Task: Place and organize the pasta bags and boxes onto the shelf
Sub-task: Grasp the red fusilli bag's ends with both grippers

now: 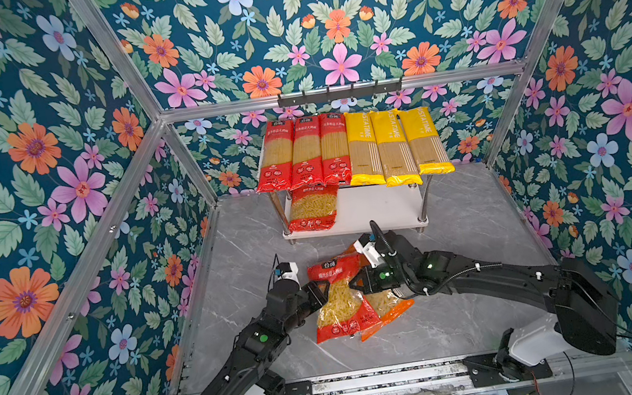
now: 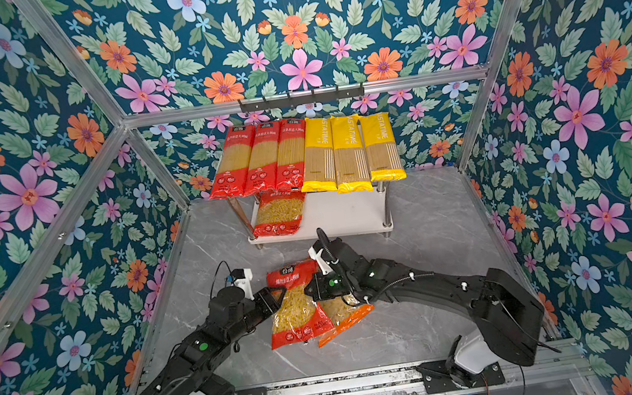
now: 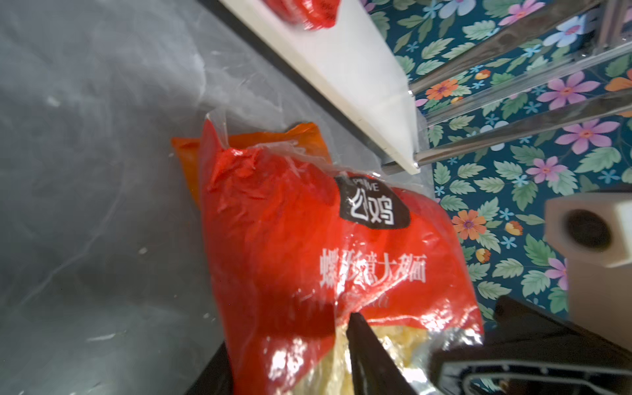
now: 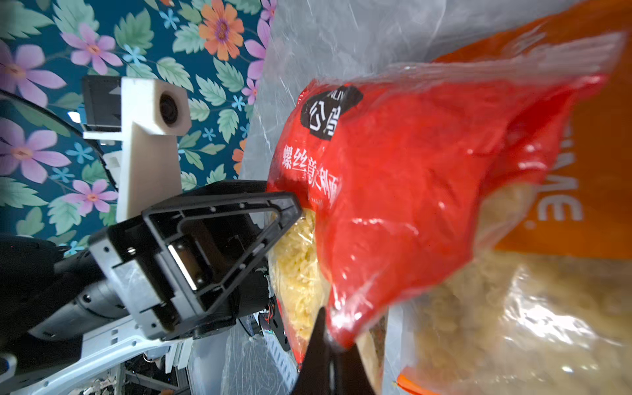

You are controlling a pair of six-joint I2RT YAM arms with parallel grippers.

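red pasta bag between two arms

in both top views the shelf (image 1: 378, 206) (image 2: 345, 211) stands at the back of the grey marbled counter (image 1: 458, 237). its upper board carries three red spaghetti packs (image 1: 306, 151) beside three yellow spaghetti packs (image 1: 395, 145), all side by side. a second red bag (image 1: 312, 209) lies on the left of the lower board. in front of the shelf, the red short-pasta bag (image 1: 337, 300) (image 2: 294, 306), with a clear window full of pale spirals, lies partly over the orange bag (image 1: 392, 307). the left fingers (image 1: 319, 289) meet its left edge and the right fingers (image 1: 360, 284) its right edge.

the left wrist view shows the red short-pasta bag (image 3: 307, 239) crumpled and glossy, with white lettering and a black logo patch. the left fingers (image 3: 369, 355) straddle its side with a gap between them; i cannot tell whether they press it.

the right wrist view shows the right fingers (image 4: 318, 342) closed tight, pinching the red short-pasta bag (image 4: 410, 188) at its edge, with the orange bag (image 4: 598, 171) behind it.
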